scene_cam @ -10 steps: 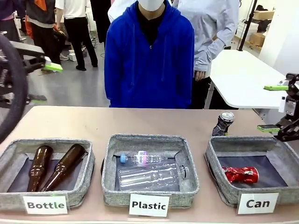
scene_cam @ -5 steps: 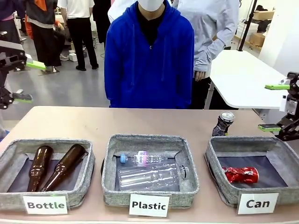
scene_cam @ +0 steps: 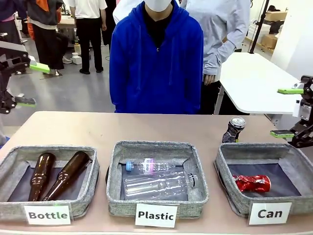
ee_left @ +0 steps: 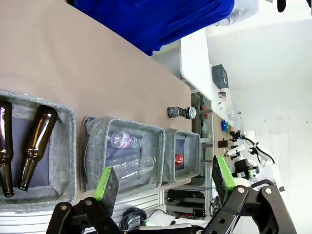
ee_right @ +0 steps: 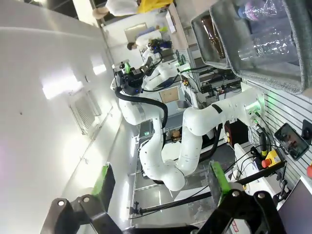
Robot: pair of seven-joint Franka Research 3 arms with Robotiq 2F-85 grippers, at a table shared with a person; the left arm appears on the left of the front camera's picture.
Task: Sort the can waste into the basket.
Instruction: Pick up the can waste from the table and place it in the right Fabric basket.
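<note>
Lying: the red can [scene_cam: 252, 183] rests crumpled on the dark lining of the "Can" basket [scene_cam: 230, 196], at the table's right near corner; the left wrist view shows it as a red spot [ee_left: 179, 159] inside that basket [ee_left: 191, 146].
Dark can: stands upright on the table [scene_cam: 98, 128] just behind the basket's far left corner [scene_cam: 234, 129], apart from both claws; in the left wrist view it lies sideways in the picture on the bare tabletop [ee_left: 180, 112].
Left claw: raised at the table's left edge [scene_cam: 28, 85], jaws wide, holding nothing.
Right claw: raised above the basket's far right corner [scene_cam: 286, 112], jaws wide, holding nothing.
Other baskets: "Bottle" [scene_cam: 10, 203] holds two brown bottles [scene_cam: 68, 174]; "Plastic" [scene_cam: 115, 196] holds clear bottles [scene_cam: 156, 185].
Person: in a blue hoodie [scene_cam: 156, 63], standing at the far side.
</note>
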